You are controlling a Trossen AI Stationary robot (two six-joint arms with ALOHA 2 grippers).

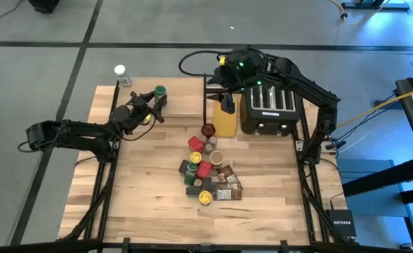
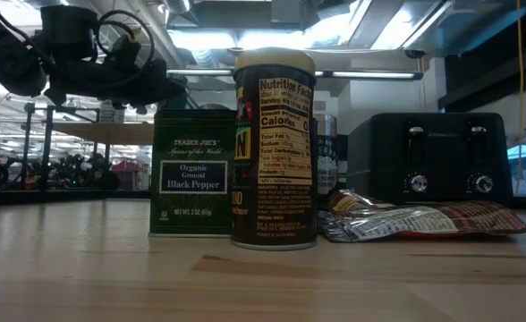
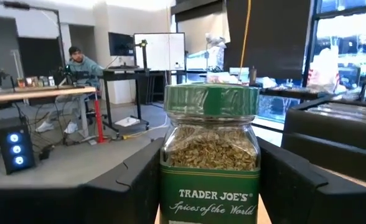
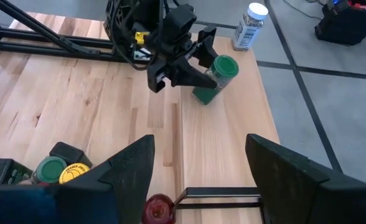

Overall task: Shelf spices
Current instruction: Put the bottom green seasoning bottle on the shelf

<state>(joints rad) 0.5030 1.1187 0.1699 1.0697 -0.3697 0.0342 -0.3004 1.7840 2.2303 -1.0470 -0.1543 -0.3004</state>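
Jaws of the left gripper (image 1: 159,103) stand either side of a green-lidded Trader Joe's spice jar (image 1: 160,93), which is upright at the raised light-wood shelf along the far edge, toward the left. The left wrist view shows the jar (image 3: 210,155) centred between the two dark fingers (image 3: 130,186), with no gap showing on either side of the glass; whether the pads touch it I cannot tell. From the right wrist view the same jar (image 4: 215,78) stands between the left arm's fingers.

The right gripper (image 1: 227,105) hangs above the light-wood shelf (image 1: 192,105) at the counter's far edge, beside a yellow container (image 1: 225,121) and a black toaster (image 1: 270,110). Its jaws are spread wide, grasping nothing.

The other spices lie in a loose cluster (image 1: 208,172) at the counter's middle, among them a black pepper tin (image 2: 193,172), a dark tall jar (image 2: 274,150) and a flat packet (image 2: 419,221). A white-lidded jar (image 1: 121,72) stands off the counter's far left corner.
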